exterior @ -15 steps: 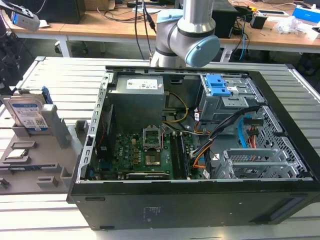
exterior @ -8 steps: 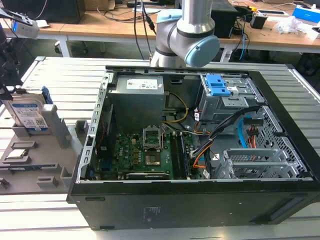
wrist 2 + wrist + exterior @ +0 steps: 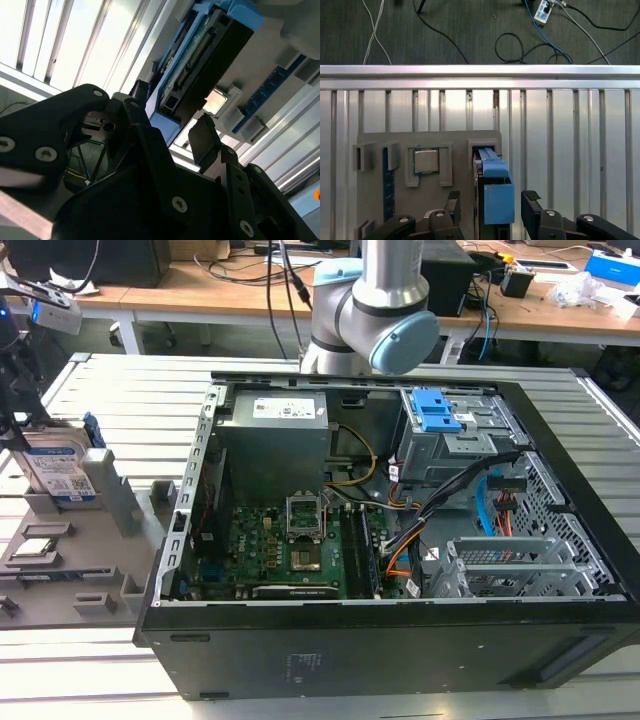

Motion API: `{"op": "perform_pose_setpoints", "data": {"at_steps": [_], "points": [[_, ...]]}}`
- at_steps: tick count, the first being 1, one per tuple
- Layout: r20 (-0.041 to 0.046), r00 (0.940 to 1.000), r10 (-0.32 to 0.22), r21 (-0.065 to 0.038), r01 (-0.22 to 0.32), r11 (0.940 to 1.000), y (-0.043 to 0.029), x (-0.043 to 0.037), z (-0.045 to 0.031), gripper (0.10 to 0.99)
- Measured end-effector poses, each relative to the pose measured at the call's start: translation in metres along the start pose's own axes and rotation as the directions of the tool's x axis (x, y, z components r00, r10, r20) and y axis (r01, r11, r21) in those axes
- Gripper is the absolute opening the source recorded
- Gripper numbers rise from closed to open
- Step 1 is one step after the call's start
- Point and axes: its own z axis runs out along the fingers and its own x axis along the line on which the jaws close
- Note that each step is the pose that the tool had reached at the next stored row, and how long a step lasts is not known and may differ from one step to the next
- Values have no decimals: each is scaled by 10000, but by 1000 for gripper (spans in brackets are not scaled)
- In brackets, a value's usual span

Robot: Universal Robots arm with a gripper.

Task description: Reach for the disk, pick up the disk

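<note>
Tool (image 3: 491, 199): fingers (image 3: 530, 200) spread, one on each side of the disk's end. Neither is seen touching it, and nothing is gripped.

Disk (image 3: 494, 175): stands on edge in a slot of the grey holder (image 3: 465, 140), blue rail toward the tool. In the exterior view the disk (image 3: 58, 465) is at the frame's left edge, mid-height, label showing.

Chip (image 3: 426, 161): square, silver, in its own recess of the holder, beside the disk but apart from it.

Worktop (image 3: 560, 150): slatted metal, carrying the holder and the open case (image 3: 400, 540), which takes the exterior view's centre and right.

Arm (image 3: 375, 310): top centre, behind the case.
</note>
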Motion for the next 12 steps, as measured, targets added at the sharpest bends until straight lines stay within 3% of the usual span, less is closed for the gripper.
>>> {"op": "perform_pose_setpoints", "data": {"at_steps": [12], "points": [[-1,10000,-1,-2,1,10000,2,-11,154,600]]}}
